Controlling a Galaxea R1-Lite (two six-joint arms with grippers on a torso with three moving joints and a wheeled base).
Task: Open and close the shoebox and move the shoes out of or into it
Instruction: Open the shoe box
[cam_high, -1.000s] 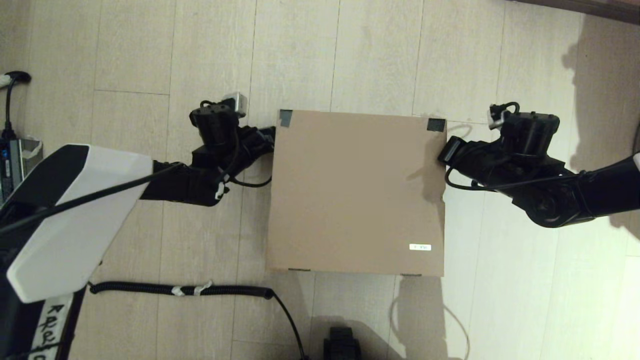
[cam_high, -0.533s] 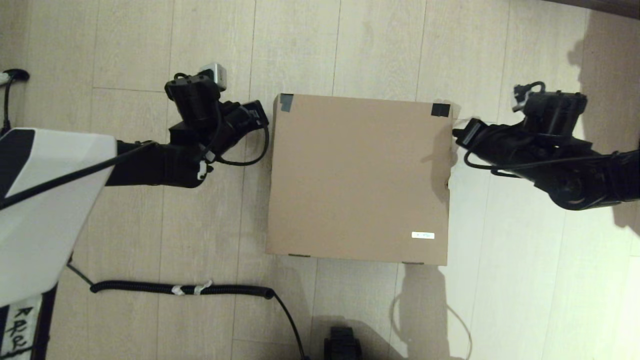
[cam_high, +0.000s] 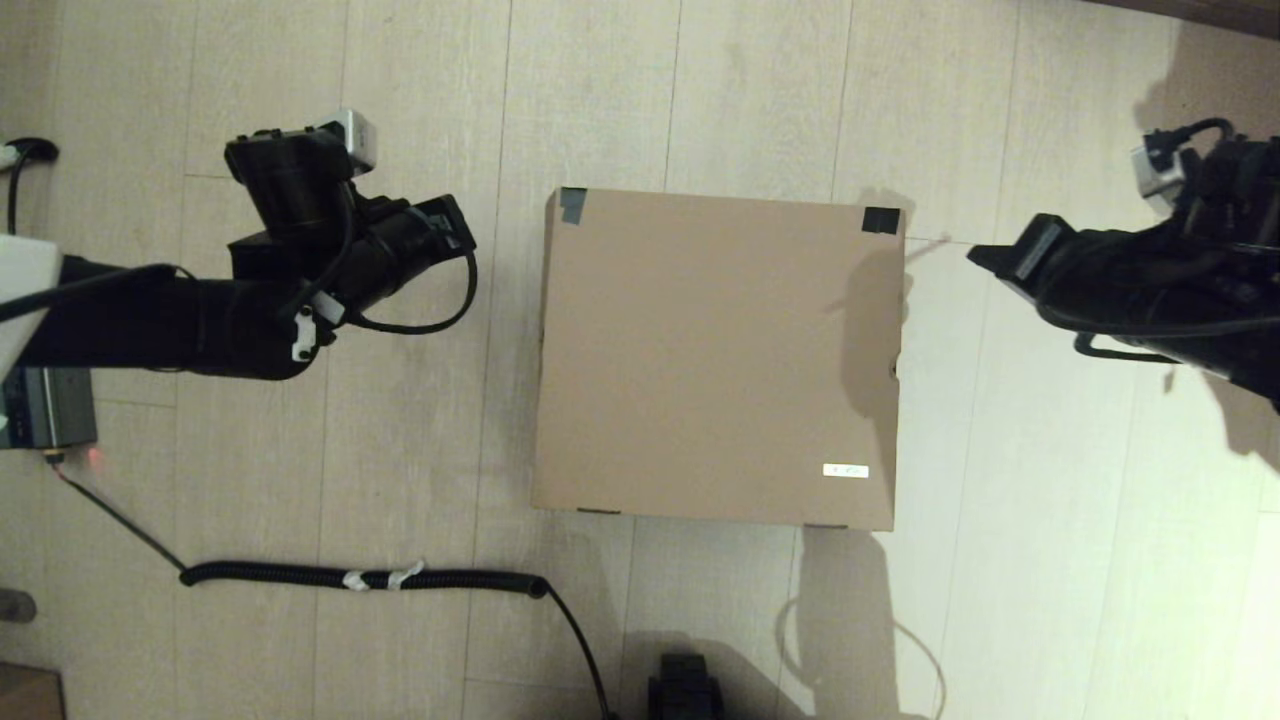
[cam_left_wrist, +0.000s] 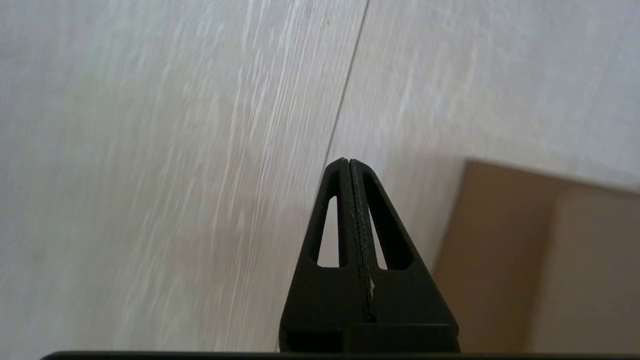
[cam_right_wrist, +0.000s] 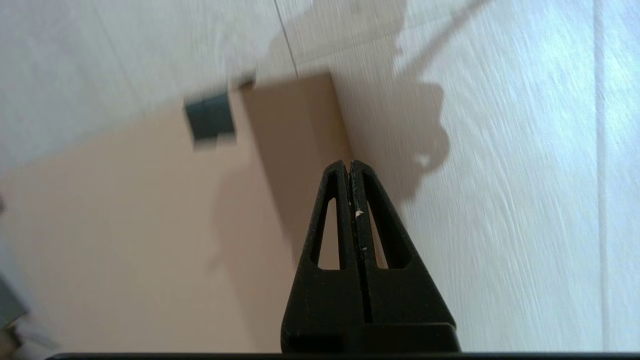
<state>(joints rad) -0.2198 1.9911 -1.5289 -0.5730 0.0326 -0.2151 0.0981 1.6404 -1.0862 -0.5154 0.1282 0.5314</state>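
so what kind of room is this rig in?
Likely an indoor room or lab floor, not a tabletop. The closed shoebox sits directly on pale wood-look floor planks, and a coiled black cable trails across the floor beside it.

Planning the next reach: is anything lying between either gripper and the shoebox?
Nothing visible. Only bare floor separates the shut left gripper from the closed shoebox, and likewise the shut right gripper. The coiled cable lies nearer the robot, off both paths.
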